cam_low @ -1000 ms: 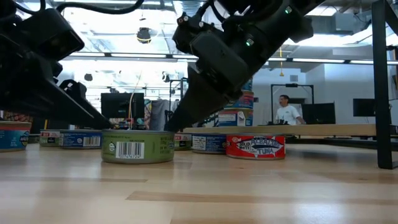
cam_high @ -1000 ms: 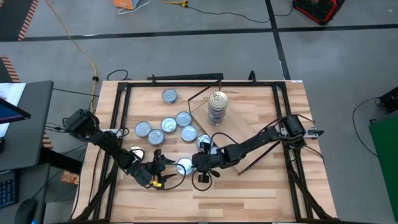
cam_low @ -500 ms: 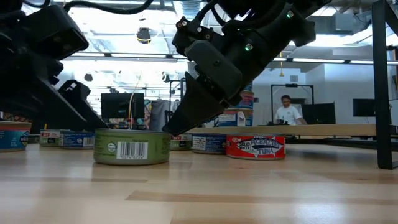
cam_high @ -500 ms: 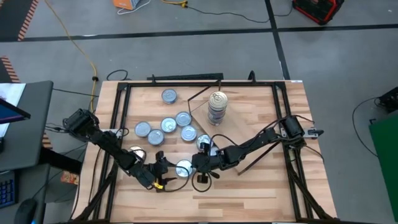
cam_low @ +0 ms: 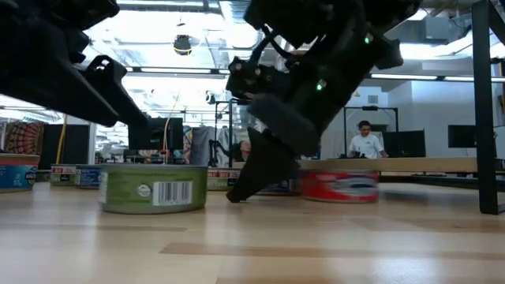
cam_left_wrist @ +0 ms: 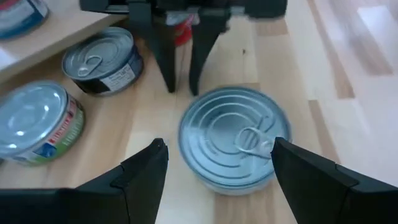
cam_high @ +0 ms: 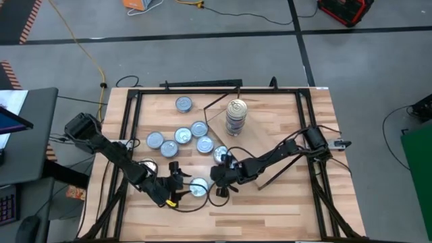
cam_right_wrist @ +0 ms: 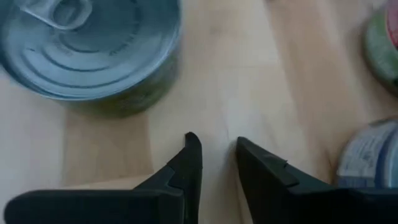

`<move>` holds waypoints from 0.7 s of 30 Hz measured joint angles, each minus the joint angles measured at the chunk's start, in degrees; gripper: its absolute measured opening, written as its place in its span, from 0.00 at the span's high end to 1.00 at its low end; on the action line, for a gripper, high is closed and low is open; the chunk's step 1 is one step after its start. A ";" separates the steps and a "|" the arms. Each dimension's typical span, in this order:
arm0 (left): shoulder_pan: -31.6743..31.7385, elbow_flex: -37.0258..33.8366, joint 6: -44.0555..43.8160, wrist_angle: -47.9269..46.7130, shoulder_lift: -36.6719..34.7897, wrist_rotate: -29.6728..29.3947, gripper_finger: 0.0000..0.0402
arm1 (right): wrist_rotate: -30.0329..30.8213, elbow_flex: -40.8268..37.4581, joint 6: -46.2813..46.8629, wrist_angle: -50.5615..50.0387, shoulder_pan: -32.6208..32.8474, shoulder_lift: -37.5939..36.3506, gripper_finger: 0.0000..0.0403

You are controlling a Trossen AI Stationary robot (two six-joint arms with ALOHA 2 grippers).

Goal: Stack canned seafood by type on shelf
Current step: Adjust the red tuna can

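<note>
The green-sided tin [cam_high: 199,188] stands alone on the bare wood of the table [cam_high: 283,209], near the front edge. Take this tin as the landmark. In front of it the table is open up to the edge, and to its right, beyond the right gripper, the wood is also free until the dark frame leg [cam_high: 322,182].

The left gripper [cam_high: 179,187] is just at the left side of the tin. In the left wrist view its two fingers [cam_left_wrist: 140,171] stand wide apart, one on each side of the tin [cam_left_wrist: 233,140], and they do not touch it; the tin lies a little ahead of the tips, between them. The pull tab of the lid points toward one finger.

The right gripper [cam_high: 217,183] is just at the right side of the tin. Its fingers [cam_right_wrist: 189,162] are close together with only a narrow gap, and they hold nothing. The tin [cam_right_wrist: 93,50] is apart from their tips, with bare wood between.

Behind the tin lies a loose group of other tins [cam_high: 183,135]. Farther behind and to the right, a stack of tins [cam_high: 235,116] stands upright on the shelf board [cam_high: 270,125].
</note>
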 joint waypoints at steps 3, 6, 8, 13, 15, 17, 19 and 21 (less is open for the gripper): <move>0.00 -0.02 3.09 0.59 1.04 0.12 0.31 | -0.05 -0.01 0.29 -0.30 -0.17 -0.02 0.67; -0.38 -0.02 4.28 1.02 1.55 1.10 0.31 | 0.93 -0.03 -0.50 0.03 -0.09 -0.17 0.67; -0.78 -0.02 4.30 1.15 1.49 0.39 0.31 | 1.13 -0.01 -2.12 0.37 -0.09 -0.44 0.67; -2.41 -0.02 3.13 1.26 -0.72 -0.56 0.31 | 1.39 2.77 -5.56 0.93 0.08 -0.48 0.67; -3.45 -0.04 2.57 0.59 -1.78 -0.65 0.31 | 1.53 5.06 -6.47 -0.85 0.44 -0.48 0.67; -4.55 -0.04 2.51 0.78 -2.59 -1.22 0.31 | 1.50 8.71 -6.71 -6.73 0.78 -0.48 0.67; -5.55 -0.04 2.25 0.76 -2.88 -2.07 0.31 | 1.53 13.55 -5.79 -15.15 1.14 -0.51 0.67; -6.36 -0.04 1.45 0.86 -2.61 -2.62 0.31 | 1.49 17.95 -5.65 -24.01 1.47 -0.43 0.67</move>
